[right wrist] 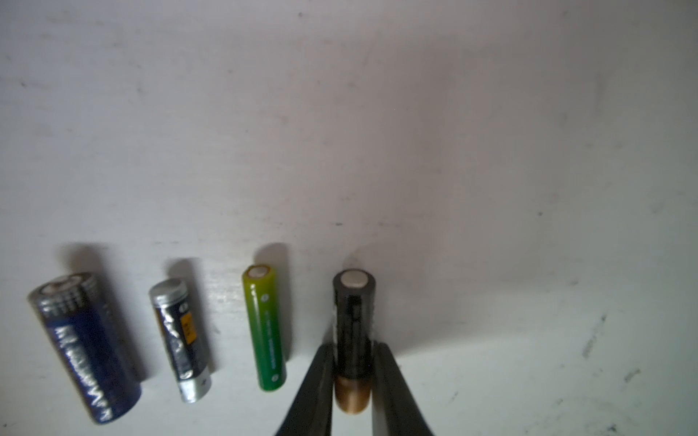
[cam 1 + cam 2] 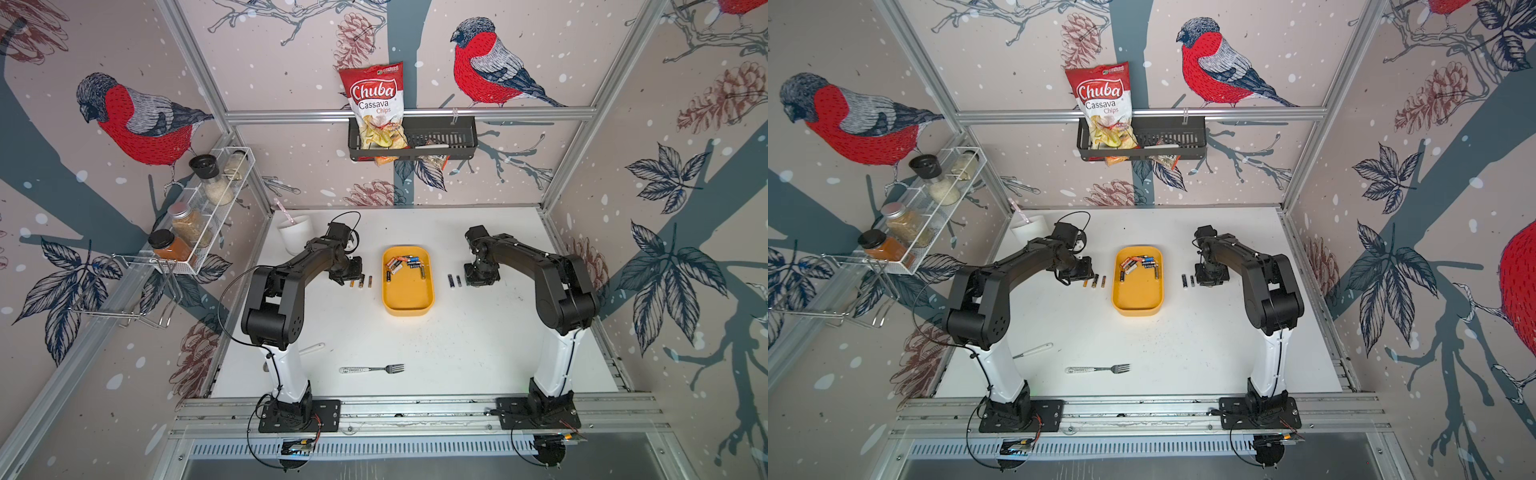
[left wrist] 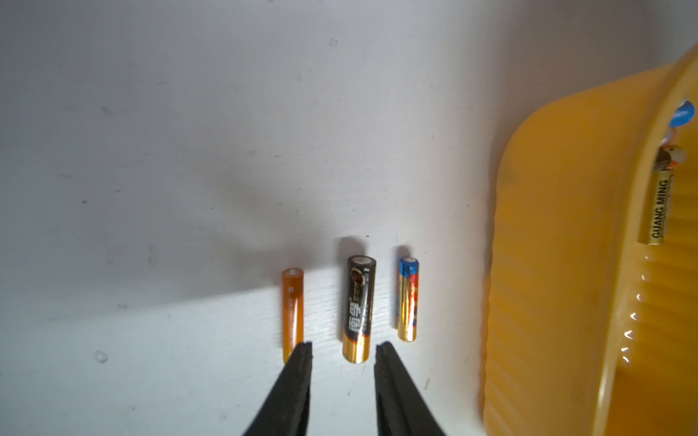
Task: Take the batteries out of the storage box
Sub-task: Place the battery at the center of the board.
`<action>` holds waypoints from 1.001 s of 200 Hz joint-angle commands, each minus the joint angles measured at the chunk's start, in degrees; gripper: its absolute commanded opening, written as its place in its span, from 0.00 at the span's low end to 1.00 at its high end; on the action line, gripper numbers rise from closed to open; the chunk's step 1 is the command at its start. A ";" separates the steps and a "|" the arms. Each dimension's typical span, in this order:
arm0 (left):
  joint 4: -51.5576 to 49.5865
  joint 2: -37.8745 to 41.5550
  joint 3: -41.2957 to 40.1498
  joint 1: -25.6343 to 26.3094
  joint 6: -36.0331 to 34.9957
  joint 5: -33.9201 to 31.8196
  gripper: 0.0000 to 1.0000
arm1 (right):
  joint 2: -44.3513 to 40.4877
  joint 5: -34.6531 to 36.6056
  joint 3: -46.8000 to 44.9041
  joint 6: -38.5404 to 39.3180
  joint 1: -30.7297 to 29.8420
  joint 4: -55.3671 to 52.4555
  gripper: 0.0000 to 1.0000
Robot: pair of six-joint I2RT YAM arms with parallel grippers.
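Observation:
The yellow storage box [image 2: 407,299] [image 2: 1138,299] sits mid-table with several batteries [image 2: 405,264] heaped at its far end. Left of it three batteries lie side by side: orange [image 3: 292,309], black-and-gold [image 3: 359,309] and blue-red-gold [image 3: 408,302]. My left gripper [image 3: 343,345] [image 2: 349,276] is open, its tips flanking the near end of the black-and-gold one without gripping it. Right of the box lie a blue battery [image 1: 87,347], a silver-black one [image 1: 181,339] and a green one [image 1: 266,328]. My right gripper [image 1: 353,348] [image 2: 480,276] is slightly open around a black battery with a copper end [image 1: 353,313], low at the table.
A fork [image 2: 374,369] lies near the table's front and a white-handled utensil [image 2: 311,348] beside the left arm. A white cup [image 2: 295,232] stands at the back left. A spice rack [image 2: 199,208] hangs on the left wall and a black basket [image 2: 440,141] on the back rail.

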State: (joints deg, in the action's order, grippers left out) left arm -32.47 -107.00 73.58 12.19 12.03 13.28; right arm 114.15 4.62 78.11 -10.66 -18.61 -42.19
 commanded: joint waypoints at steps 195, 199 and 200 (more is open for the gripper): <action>-1.11 0.48 0.75 0.29 0.14 -0.71 0.33 | -0.88 0.56 0.66 -0.24 -0.08 -0.06 0.29; -1.19 0.56 0.77 0.38 0.17 -0.71 0.33 | -0.92 0.52 0.73 -0.20 -0.12 -0.07 0.29; -1.23 0.56 0.77 0.34 0.13 -0.71 0.33 | -0.93 0.50 0.73 -0.22 -0.12 -0.08 0.29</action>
State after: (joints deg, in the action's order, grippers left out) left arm -32.80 -107.02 73.84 12.23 12.03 13.23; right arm 113.86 4.64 78.72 -10.68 -18.65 -42.46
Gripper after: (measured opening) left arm 0.333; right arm 0.291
